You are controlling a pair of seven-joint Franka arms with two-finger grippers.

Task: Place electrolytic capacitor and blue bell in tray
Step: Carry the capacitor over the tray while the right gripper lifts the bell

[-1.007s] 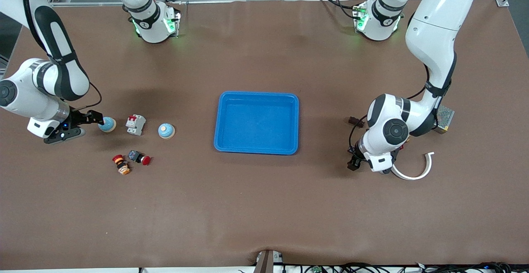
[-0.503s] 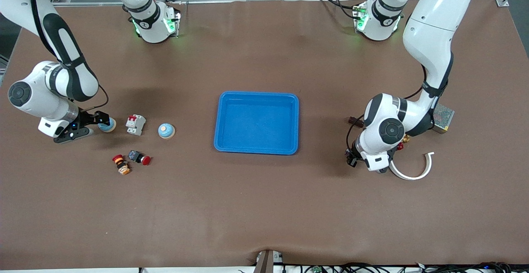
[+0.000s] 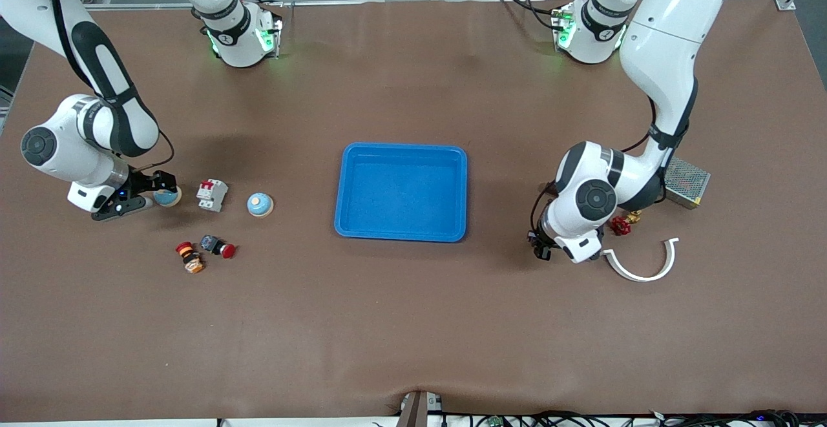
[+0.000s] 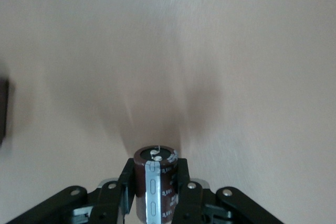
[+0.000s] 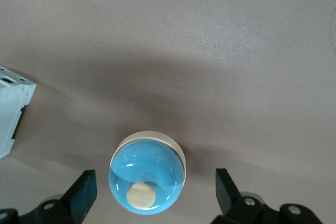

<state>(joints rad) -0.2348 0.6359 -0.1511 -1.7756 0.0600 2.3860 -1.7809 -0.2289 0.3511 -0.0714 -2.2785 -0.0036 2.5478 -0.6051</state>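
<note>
Bright-blue tray (image 3: pixel 401 192) lies mid-table, apart from both grippers. Right gripper (image 5: pixel 155 195) sits low at the right arm's end of the table, fingers (image 5: pixel 84 192) spread wide, one on each side of the blue bell (image 5: pixel 147 172), which stands between them, not pinched. Left gripper (image 4: pixel 157 190) pinches the electrolytic capacitor (image 4: pixel 155 178) upright between its fingers (image 4: pixel 126 184).

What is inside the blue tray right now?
Nothing: the tray shows only its bare blue floor. The capacitor is gripped in the left claw; the blue bell sits between the right claw's open fingers.
</note>
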